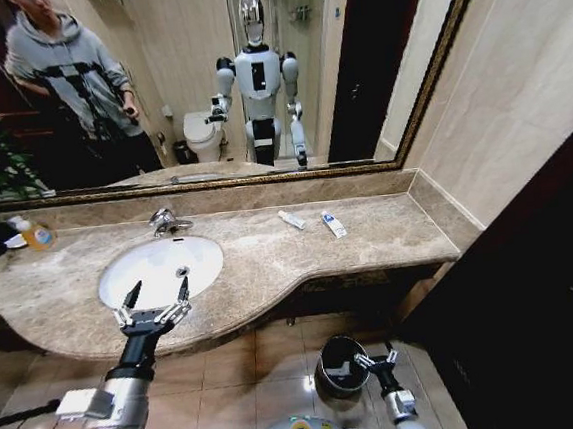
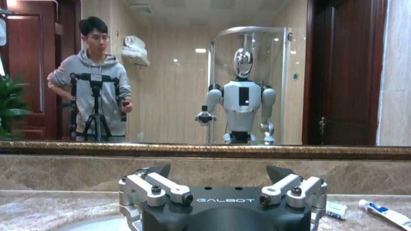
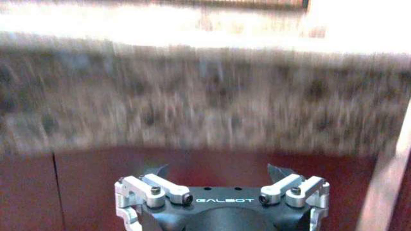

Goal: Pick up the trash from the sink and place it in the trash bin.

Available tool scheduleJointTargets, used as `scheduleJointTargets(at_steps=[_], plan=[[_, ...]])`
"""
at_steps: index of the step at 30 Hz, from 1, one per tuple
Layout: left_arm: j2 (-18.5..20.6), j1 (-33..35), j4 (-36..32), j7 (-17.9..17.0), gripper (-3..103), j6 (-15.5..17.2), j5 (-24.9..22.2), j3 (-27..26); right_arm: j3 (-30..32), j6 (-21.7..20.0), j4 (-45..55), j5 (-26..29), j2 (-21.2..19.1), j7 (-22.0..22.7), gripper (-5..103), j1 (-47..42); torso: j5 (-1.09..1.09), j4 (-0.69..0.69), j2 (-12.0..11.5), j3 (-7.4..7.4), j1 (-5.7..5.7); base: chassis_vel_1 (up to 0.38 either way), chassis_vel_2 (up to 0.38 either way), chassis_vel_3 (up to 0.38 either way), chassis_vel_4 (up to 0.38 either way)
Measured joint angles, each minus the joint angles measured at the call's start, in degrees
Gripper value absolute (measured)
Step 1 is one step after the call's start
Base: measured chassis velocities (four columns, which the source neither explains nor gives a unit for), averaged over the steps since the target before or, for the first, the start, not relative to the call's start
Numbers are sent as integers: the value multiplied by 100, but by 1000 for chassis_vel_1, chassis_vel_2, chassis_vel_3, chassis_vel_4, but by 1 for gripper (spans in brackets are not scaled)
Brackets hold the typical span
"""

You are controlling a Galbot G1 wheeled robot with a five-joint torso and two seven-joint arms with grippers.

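Two white tubes point(image 1: 291, 219) lying flat on countertop point(image 1: 389, 236), long axes angled toward the mirror. "GALBOT" printed on left gripper point(image 1: 155, 288), spread wide over sink point(image 1: 161, 268); right gripper point(image 1: 377, 359) also released, beside trash bin point(image 1: 338, 367).

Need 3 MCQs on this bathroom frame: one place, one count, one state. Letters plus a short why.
1. Where is the small round black trash bin?
A. on the beige marble countertop
B. on the tiled floor below the counter
C. inside the white oval sink

2. How many small white tubes with blue print lie on the countertop right of the sink?
A. none
B. two
C. five

3. What state is the left gripper in?
A. open, empty, over the sink's front rim
B. shut on a tube
C. resting inside the bin

Key: 1 B, the bin stands on floor tiles beside the right gripper. 2 B, two tubes lie side by side. 3 A, its fingers are spread with nothing between.
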Motion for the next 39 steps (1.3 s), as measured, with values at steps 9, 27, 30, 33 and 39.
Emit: scheduleJointTargets(at_steps=[9,27,30,33,39], plan=[[0,0,0,0,100,0,0,0,230,287,2060,-332,99,-195,100,-955,0,1,0,0,1,0,0,0,0],[0,0,0,0,100,0,0,0,-107,-2031,3754,500,-507,-616,100,485,0,2,0,1,2,0,0,0,0],[0,0,0,0,100,0,0,0,-236,-2513,3770,856,-808,-580,100,967,1,1,0,1,2,0,0,0,0],[0,0,0,0,100,0,0,0,-345,-2915,3702,1213,-1022,-548,100,1375,1,1,0,1,2,0,0,0,0],[0,0,0,0,100,0,0,0,-833,-3476,2995,1565,-1432,-428,100,2597,1,1,0,1,2,0,0,0,0]])
